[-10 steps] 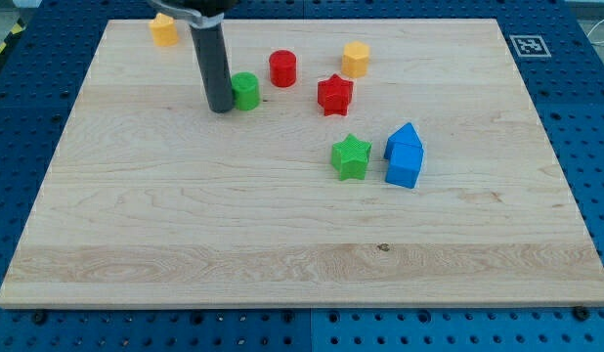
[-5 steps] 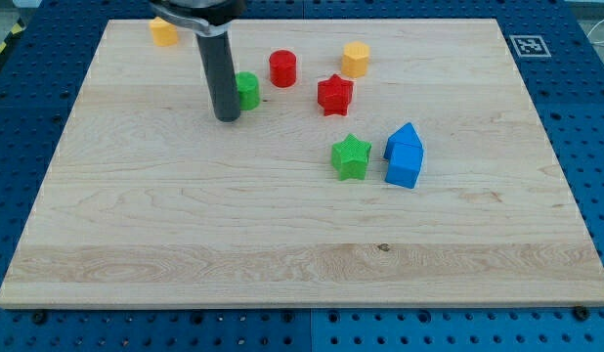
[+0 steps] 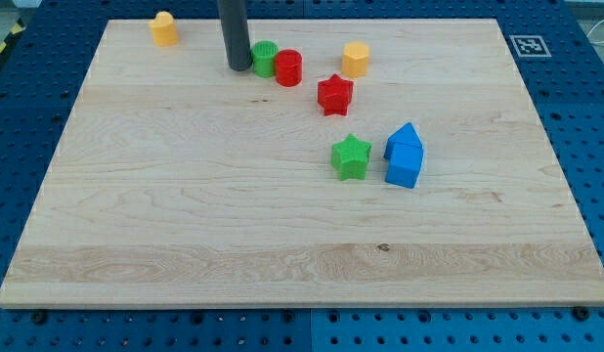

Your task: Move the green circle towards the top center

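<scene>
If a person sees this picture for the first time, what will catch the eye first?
The straight dark rod near the view's top, my tip touching the left side of the green circle block, which presses against the red cylinder block. Next, two blue blocks beside the green star block, right of centre.

Not much to read here, honestly. The only sign-like thing is a small black-and-white square marker [image 3: 525, 45] stuck on the blue table [image 3: 185, 225] at the view's top right corner. It looks like a fiducial tag of the AprilTag or ArUco sort, though it's too small to be sure which. It's just a block pattern, no letters or digits. The blocks, the rod and the blue perforated table [image 3: 595, 147] carry no legible text, brand or number.
</scene>
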You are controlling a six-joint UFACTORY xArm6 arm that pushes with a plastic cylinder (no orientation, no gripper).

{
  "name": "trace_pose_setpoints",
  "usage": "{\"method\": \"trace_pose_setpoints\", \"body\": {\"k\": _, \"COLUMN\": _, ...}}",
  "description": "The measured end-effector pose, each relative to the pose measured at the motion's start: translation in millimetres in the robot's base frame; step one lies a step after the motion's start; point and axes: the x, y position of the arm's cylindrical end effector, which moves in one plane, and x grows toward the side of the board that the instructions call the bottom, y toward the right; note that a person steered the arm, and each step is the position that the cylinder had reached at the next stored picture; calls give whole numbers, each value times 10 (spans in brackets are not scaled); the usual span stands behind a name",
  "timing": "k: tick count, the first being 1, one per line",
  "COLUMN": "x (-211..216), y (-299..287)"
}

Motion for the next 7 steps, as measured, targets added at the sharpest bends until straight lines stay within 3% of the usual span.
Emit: {"method": "trace_pose_setpoints", "body": {"k": 7, "x": 45, "y": 1107}}
